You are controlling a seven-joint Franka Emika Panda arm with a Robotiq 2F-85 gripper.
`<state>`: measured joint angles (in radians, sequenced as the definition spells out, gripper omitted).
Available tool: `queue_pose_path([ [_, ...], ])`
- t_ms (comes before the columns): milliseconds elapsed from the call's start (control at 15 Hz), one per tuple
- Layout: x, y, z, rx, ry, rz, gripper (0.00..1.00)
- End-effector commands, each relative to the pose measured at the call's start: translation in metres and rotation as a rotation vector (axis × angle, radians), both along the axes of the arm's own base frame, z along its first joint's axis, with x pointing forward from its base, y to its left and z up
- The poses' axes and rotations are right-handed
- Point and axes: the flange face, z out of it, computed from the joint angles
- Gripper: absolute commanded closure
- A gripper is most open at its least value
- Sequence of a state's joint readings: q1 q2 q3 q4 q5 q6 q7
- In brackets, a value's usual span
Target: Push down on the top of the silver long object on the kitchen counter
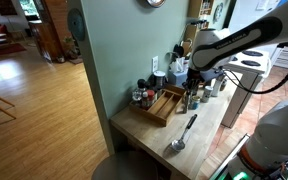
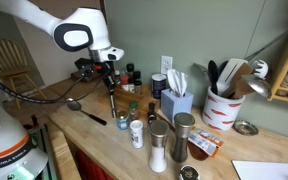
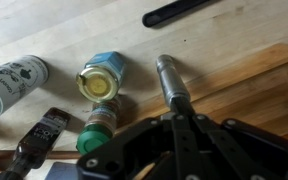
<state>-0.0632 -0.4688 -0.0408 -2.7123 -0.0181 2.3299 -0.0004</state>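
The claw (image 3: 180, 118) fills the bottom of the wrist view, its fingers clenched together with nothing between them and their tips meeting the near end of the silver long object (image 3: 170, 80). That object stands on the pale wooden table (image 3: 74, 30) among jars (image 3: 102, 82), directly under the claw. The approach looks done; whether the top is being pressed cannot be told, so the push itself probably remains.

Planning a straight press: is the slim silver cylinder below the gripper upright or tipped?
Upright: the silver cylinder stands vertically on the counter below the gripper; the wrist view looks down its length.
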Motion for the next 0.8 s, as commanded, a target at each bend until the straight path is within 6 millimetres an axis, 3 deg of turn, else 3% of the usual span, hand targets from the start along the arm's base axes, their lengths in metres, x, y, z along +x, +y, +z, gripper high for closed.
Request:
queue_pose_path([
  [0, -0.0003, 0.0001, -0.0367, 0.038, 0.055, 0.012, 1.00],
  [467, 0.0026, 0.0000, -0.0465, 0.065, 0.072, 0.017, 1.00],
  [733, 0.0026, -0.0016, -0.0388, 0.064, 0.060, 0.013, 1.00],
])
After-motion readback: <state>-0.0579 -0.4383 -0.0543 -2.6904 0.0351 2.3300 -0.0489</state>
